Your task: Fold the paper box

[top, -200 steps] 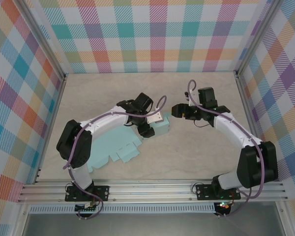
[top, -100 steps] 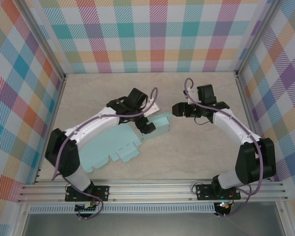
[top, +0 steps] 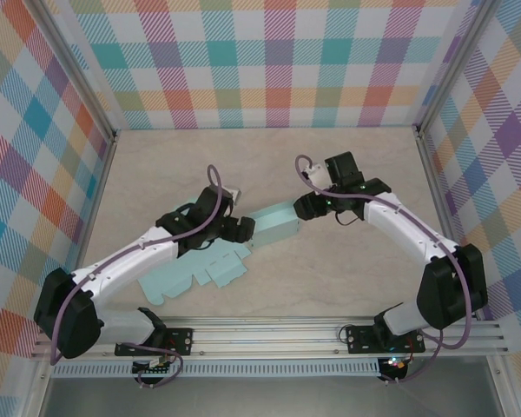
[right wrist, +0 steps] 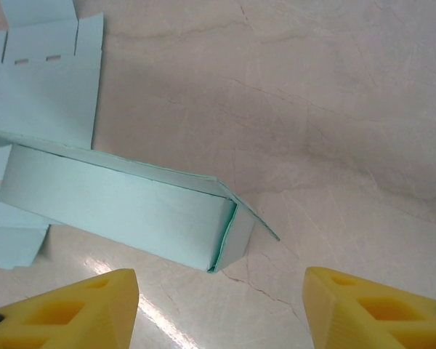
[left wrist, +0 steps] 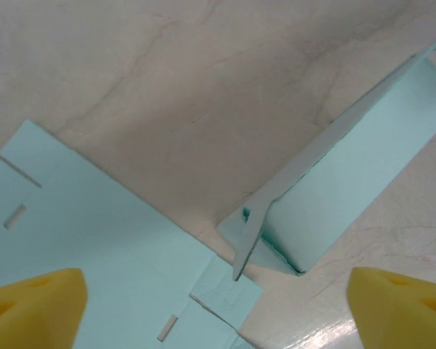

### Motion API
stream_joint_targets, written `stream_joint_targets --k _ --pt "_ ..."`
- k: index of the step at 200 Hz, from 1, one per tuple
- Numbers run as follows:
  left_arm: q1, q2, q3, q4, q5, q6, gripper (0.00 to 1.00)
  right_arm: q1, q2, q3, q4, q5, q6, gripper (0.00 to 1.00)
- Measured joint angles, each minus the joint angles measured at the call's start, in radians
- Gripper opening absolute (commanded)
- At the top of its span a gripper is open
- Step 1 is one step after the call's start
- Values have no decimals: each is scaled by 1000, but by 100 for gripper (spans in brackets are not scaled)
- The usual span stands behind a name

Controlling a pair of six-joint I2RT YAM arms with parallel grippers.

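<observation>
The paper box [top: 191,274] is a light teal cut sheet lying flat on the table, with a separate piece folded up into a hollow wall [top: 273,224] beside it. My left gripper [top: 240,228] hovers at the wall's near-left end, open. In the left wrist view its yellow fingertips [left wrist: 33,305] stand far apart over the flat sheet [left wrist: 94,240], and the wall [left wrist: 356,174] runs off to the upper right. My right gripper [top: 302,207] sits at the wall's far-right end, open. In the right wrist view its gripper [right wrist: 221,313] is just short of the wall's folded end [right wrist: 232,236], not touching it.
Beige marbled table [top: 347,278] with free room to the back and to the right. Plaid walls [top: 269,61] close off three sides. A metal rail [top: 269,334] with the arm bases runs along the near edge.
The left arm has drawn back to the left and let go of the raised wall. The right gripper has barely moved, still by the wall's end. The wall has kept its height and length.
</observation>
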Motion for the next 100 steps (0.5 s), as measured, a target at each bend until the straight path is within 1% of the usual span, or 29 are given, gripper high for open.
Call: stream_joint_targets --k 16,37,69,100 --pt "-24 -3 -8 12 -29 -8 83 8 18 15 -2 12 -27 62" --pt "-54 7 8 21 -78 -6 79 12 56 40 -2 19 -51 62" --pt "-73 95 94 18 -149 5 75 12 118 84 -5 22 -79 62" --pt "-85 161 140 -1 -201 11 61 14 135 89 -6 18 -94 62"
